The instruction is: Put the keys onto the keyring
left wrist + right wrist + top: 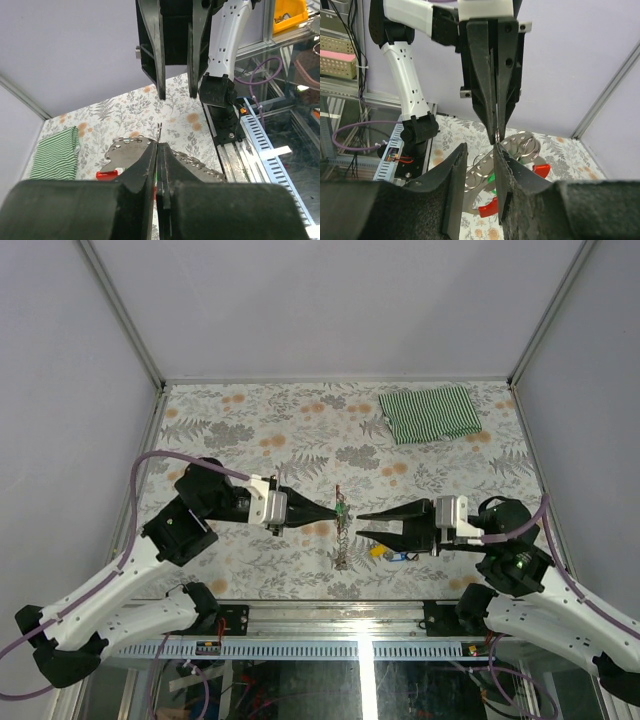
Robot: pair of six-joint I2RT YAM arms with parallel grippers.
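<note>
Keyring [341, 540] held in shut left pincer [336, 511]

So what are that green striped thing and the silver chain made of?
The striped cloth looks like soft matte fabric: it lies limp, edges slightly wavy. The chain looks like bare metal, silver-grey, its flat links catching light. Its red clip is glossy, plastic or painted metal; I cannot tell which.
</note>
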